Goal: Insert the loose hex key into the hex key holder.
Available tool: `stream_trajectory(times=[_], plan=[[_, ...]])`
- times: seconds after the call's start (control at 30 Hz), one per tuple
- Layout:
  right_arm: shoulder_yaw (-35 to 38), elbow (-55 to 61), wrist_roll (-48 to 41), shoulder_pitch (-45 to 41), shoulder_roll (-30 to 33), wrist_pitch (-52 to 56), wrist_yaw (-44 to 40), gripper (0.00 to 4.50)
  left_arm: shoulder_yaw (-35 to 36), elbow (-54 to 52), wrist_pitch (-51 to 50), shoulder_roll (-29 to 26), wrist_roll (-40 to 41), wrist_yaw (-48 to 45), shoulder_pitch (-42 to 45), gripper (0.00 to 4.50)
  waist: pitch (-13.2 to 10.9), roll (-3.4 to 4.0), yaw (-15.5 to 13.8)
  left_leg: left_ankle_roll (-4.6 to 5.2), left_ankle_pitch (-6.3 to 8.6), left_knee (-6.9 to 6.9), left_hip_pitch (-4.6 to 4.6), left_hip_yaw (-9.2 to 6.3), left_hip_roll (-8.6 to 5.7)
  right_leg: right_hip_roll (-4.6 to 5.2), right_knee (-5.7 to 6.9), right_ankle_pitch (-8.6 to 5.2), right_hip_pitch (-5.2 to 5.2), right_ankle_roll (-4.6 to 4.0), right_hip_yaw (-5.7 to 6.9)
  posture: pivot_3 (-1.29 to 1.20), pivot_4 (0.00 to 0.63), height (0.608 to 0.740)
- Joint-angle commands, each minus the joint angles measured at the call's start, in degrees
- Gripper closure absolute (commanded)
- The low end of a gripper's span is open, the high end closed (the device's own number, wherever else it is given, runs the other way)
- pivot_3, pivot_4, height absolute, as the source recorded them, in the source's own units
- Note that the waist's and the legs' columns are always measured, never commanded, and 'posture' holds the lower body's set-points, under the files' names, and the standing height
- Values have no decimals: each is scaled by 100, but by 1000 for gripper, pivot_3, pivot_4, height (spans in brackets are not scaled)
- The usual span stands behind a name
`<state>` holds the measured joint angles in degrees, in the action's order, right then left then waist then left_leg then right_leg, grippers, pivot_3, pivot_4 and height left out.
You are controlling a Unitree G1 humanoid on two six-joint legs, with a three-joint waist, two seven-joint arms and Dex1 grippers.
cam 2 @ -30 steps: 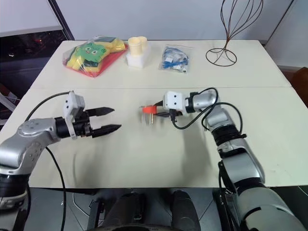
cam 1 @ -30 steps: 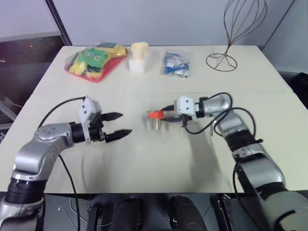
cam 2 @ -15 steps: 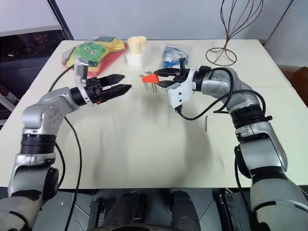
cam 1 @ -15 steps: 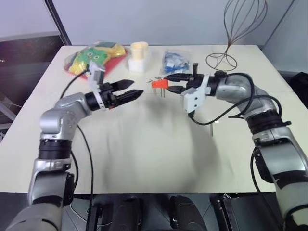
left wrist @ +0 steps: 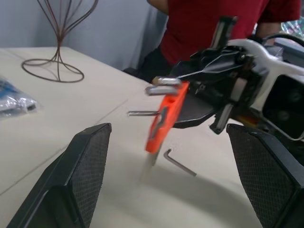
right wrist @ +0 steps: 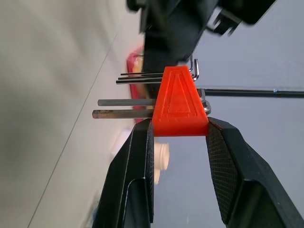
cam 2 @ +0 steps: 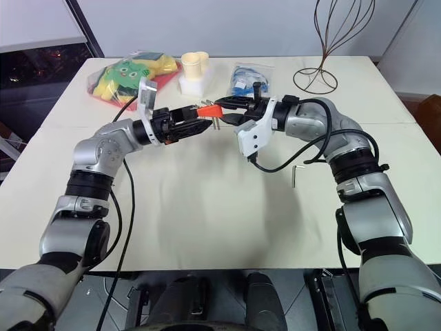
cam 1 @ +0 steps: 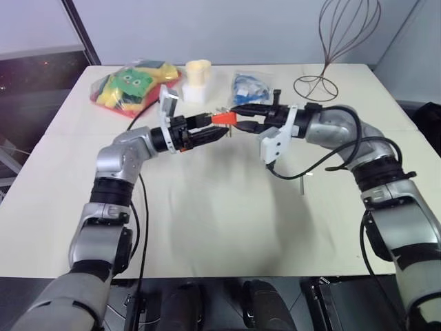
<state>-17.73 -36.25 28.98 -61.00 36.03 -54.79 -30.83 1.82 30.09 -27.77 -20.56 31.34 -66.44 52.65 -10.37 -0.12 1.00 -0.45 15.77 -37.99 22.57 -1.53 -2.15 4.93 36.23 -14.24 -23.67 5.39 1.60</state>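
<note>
Holder [cam 1: 224,118] of red-orange plastic, with grey hex keys sticking out, hangs above the table [cam 1: 207,221], pinched between the two black fingers of the right gripper [cam 1: 238,118]. On its face a raised triangle shows; no writing can be read. The left gripper [cam 1: 213,129] is at the holder's other side, fingers spread wide, one on each side of the holder, not touching it. The loose hex key [cam 1: 302,183] lies flat on the table, to the right of the holder and nearer the robot.
</note>
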Motion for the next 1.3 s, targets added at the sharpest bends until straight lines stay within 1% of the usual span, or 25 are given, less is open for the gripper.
stream_trajectory(times=[0.03,0.33,0.83,0.93,1.0,1.13,1.17,1.3], plan=[[63,280,-219,-2,53,72,-32,3517,92,15,163,37,-45,-94,232,433,0,0,-1,0,0,0,0,0,0,0,0,0,0,0,0,0,150,740],[13,574,-285,184,116,49,-183,3517,88,109,212,166,-123,-181,313,433,0,0,-8,0,0,-3,1,0,0,-1,1,0,1,0,0,0,150,740],[0,519,-214,199,99,13,-174,3517,45,43,181,132,-240,-371,186,433,0,0,-9,0,0,-4,1,-1,0,-2,1,0,1,0,0,0,150,740],[4,526,-215,209,103,14,-171,3517,43,35,180,134,-261,-385,172,1258,0,0,-7,0,0,-4,1,0,0,-2,1,0,1,1,0,0,150,740],[8,536,-217,216,104,18,-168,3517,42,35,179,138,-272,-397,169,2218,0,0,-6,0,0,-4,1,-1,0,-2,1,0,1,1,0,0,150,740],[11,560,-223,227,102,26,-167,3517,36,36,177,158,-294,-424,168,4323,0,0,-7,0,0,-4,1,0,0,-2,2,0,1,0,0,0,150,740],[14,572,-229,233,104,32,-172,3517,36,36,180,163,-305,-428,166,4425,0,0,-8,0,0,-4,1,-1,0,-2,2,0,1,1,0,0,150,740],[25,599,-237,230,106,51,-174,3517,7,53,208,156,-369,-446,165,4425,0,0,-6,0,0,-5,1,0,0,-2,2,0,1,1,-1,0,150,740]])
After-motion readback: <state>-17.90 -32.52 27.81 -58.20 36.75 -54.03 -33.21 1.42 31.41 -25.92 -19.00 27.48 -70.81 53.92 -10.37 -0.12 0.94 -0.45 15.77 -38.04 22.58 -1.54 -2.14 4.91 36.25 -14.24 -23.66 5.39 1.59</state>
